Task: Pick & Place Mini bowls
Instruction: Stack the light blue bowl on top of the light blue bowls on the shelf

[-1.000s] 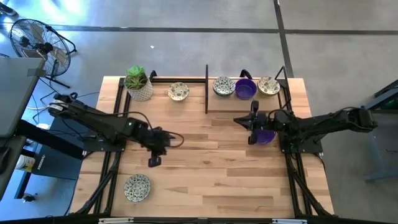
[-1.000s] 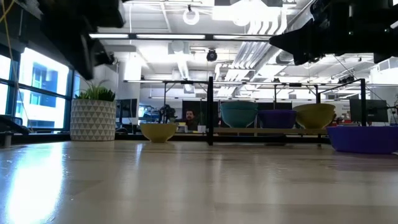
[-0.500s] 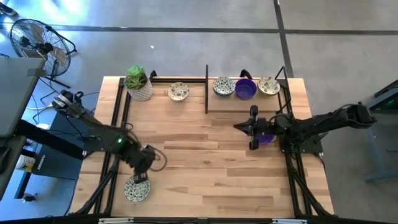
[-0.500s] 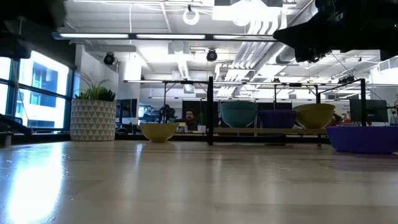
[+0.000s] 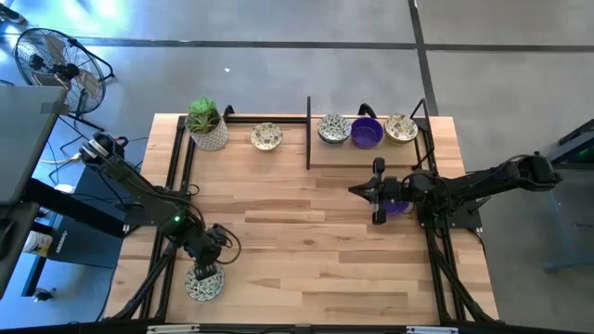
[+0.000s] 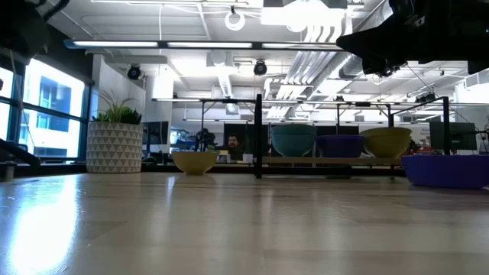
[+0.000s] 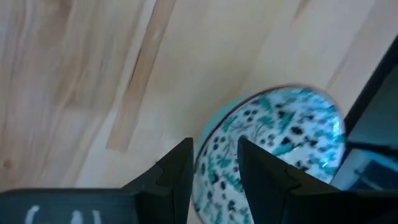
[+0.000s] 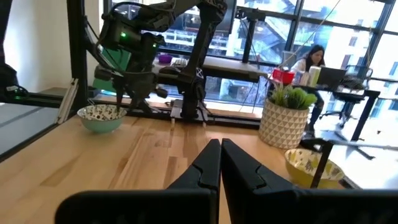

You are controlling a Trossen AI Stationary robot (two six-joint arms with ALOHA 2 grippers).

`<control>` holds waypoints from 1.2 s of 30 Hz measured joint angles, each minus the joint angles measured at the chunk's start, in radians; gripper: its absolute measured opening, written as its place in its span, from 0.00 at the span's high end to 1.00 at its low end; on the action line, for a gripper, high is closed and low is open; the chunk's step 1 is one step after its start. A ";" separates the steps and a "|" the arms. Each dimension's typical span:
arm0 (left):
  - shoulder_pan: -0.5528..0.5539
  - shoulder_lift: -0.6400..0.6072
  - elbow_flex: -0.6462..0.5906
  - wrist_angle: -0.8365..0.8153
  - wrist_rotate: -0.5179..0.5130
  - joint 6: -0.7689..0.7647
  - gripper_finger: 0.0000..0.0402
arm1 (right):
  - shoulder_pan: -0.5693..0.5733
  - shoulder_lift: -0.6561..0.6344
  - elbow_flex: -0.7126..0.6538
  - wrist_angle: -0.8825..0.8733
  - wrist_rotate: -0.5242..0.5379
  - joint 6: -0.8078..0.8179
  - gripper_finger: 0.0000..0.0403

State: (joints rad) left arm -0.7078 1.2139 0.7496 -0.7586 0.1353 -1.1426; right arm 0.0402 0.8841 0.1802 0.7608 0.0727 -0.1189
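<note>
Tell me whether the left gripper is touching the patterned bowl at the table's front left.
Cannot tell. The left wrist view shows the left gripper with open fingers straddling the patterned bowl, overlapping its rim, but no plain contact or gap.

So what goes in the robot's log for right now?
left claw: open over speckled cream bowl | right claw: shut, empty, above glossy purple bowl

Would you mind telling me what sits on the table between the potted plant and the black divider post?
One patterned bowl sits between the potted plant and the divider post; the high view shows it.
</note>
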 joint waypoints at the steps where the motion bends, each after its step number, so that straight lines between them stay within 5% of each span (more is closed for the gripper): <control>1: 0.000 0.005 -0.007 0.000 0.013 0.004 0.70 | 0.000 0.000 0.000 -0.005 0.000 0.004 1.00; 16: 0.001 0.177 -0.021 0.111 0.102 0.130 0.70 | 0.000 0.000 0.000 -0.038 0.000 0.008 1.00; 23: 0.022 0.189 -0.007 0.157 0.171 0.139 0.92 | 0.000 0.000 0.000 -0.042 0.000 0.008 1.00; 29: 0.120 0.150 0.036 0.163 0.096 0.125 0.95 | 0.000 0.000 0.000 -0.042 0.000 0.009 1.00; 36: 0.356 0.137 0.061 0.186 -0.010 0.094 0.97 | 0.000 0.000 0.001 -0.046 0.002 0.010 1.00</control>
State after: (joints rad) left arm -0.3517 1.3505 0.8101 -0.5728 0.1251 -1.0488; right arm 0.0402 0.8841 0.1810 0.7147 0.0748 -0.1086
